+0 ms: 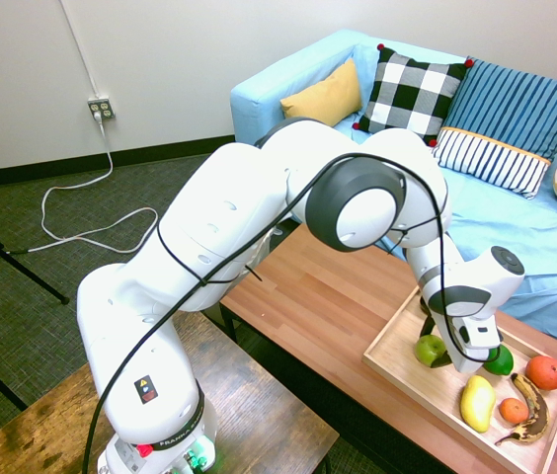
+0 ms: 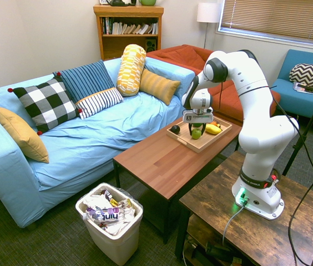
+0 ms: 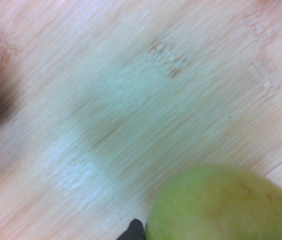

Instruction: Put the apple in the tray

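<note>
The yellow-green apple (image 1: 430, 349) is inside the light-wood tray (image 1: 393, 367), near its corner closest to the table's middle. My gripper (image 1: 440, 356) points down over the tray and is shut on the apple. From the other side, the apple (image 2: 196, 133) shows between the fingers, low over the tray (image 2: 201, 146). The wrist view shows the apple (image 3: 226, 205) close above the tray's pale floor (image 3: 131, 100). I cannot tell whether the apple rests on the floor.
Also in the tray are a dark green lime-like fruit (image 1: 500, 361), a red-orange fruit (image 1: 545, 371), a yellow fruit (image 1: 477, 403), a small orange (image 1: 513, 410) and a browned banana (image 1: 533, 417). A dark avocado-like fruit (image 2: 175, 129) lies by the tray's sofa-side corner. The reddish table (image 2: 162, 160) stands before the blue sofa (image 2: 90, 138).
</note>
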You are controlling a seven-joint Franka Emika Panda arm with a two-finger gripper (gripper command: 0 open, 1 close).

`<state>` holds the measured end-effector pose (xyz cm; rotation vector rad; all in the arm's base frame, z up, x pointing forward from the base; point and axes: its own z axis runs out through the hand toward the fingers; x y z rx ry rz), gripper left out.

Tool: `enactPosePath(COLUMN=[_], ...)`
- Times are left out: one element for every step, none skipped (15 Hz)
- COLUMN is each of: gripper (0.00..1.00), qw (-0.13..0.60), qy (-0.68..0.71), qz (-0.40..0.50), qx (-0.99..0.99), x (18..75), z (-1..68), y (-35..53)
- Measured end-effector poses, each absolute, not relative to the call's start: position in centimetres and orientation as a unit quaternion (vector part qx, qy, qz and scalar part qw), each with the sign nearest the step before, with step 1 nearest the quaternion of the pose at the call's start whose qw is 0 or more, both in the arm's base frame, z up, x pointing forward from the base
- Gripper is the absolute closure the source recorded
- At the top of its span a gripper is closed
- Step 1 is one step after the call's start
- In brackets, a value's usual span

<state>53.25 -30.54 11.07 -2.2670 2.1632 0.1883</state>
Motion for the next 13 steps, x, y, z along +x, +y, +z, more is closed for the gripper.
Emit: enactPosePath(gripper=[0.00, 0.00, 0.00, 0.00, 0.00, 0.00, 0.00, 0.00, 0.00, 0.00, 0.00, 0.00, 0.00], qw=[0.003, 0.004, 0.005, 0.006, 0.006, 0.006, 0.007, 0.010, 0.012, 0.015, 0.018, 0.021, 0.025], qy=[0.689, 0.689, 0.689, 0.688, 0.687, 0.687, 0.686, 0.686, 0.687, 0.689, 0.690, 0.693, 0.695], qz=[0.060, 0.060, 0.060, 0.061, 0.061, 0.060, 0.058, 0.055, 0.050, 0.043, 0.036, 0.027, 0.020], qx=[-0.722, -0.722, -0.723, -0.723, -0.724, -0.725, -0.725, -0.725, -0.724, -0.724, -0.722, -0.720, -0.718], x=[53.2, 53.2, 53.2, 53.2, 53.2, 53.2, 53.2, 53.3, 53.3, 53.3, 53.3, 53.2, 53.0], z=[11.1, 11.1, 11.1, 11.1, 11.1, 11.2, 11.4, 11.9, 12.7, 13.8, 15.1, 16.5, 17.8], y=[-30.6, -30.7, -30.7, -30.7, -30.8, -30.9, -31.0, -31.3, -31.6, -32.0, -32.4, -32.8, -33.0])
